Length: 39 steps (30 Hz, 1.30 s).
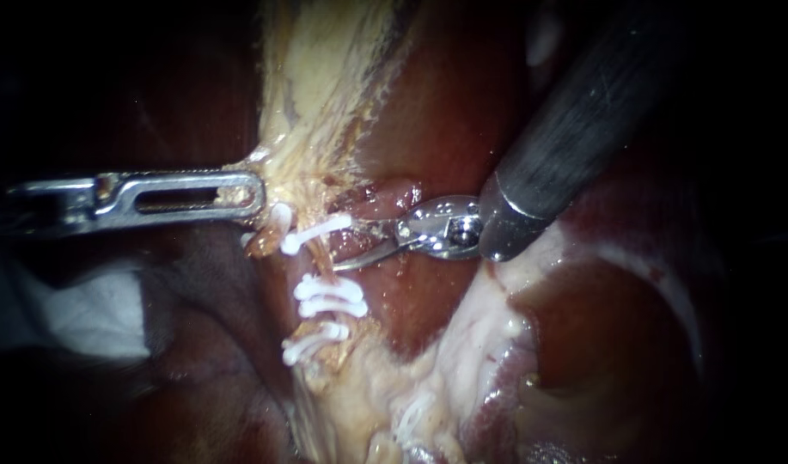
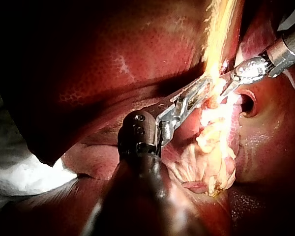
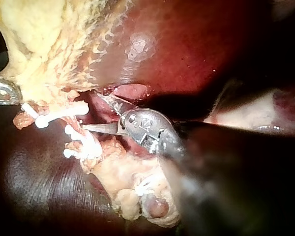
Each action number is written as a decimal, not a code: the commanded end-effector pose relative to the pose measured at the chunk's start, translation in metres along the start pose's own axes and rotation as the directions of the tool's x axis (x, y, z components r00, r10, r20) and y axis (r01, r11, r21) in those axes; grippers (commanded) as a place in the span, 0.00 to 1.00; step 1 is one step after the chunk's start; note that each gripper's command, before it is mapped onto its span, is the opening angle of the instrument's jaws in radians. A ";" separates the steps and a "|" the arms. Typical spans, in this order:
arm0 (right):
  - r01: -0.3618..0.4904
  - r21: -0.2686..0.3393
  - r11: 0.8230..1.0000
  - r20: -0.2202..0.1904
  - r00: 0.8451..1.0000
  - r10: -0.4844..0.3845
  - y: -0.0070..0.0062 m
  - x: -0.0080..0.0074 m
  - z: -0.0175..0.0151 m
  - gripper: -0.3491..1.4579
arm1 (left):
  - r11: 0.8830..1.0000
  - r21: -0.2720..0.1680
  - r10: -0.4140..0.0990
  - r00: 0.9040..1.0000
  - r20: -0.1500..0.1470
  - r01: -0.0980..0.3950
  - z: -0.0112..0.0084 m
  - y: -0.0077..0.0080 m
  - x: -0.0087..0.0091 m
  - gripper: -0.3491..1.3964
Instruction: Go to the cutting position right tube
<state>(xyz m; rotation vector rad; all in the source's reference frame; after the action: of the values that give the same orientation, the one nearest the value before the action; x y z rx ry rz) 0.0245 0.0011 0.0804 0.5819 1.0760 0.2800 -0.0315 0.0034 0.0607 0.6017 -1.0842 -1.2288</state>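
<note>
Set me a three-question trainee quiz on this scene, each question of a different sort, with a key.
1. True or false: the right instrument comes in from the upper right of the endoscope view.
2. What does the left instrument grip? A) a white clip B) yellowish tissue C) a needle
3. Fill in: the right instrument's blades, close to the white clips, stand ___.
Key: 1 true; 2 B; 3 open.
</note>
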 end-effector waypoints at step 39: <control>-0.018 0.012 1.000 -0.009 1.000 0.018 -0.0013 0.0015 -0.0059 0.89 | 1.000 0.003 0.000 1.000 -0.002 0.000 -0.0001 -0.0001 0.0000 0.00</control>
<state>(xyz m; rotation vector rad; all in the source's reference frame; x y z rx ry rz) 0.0196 0.0026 0.0763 0.6022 1.0829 0.2940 -0.0314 0.0034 0.0606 0.6040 -1.0845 -1.2275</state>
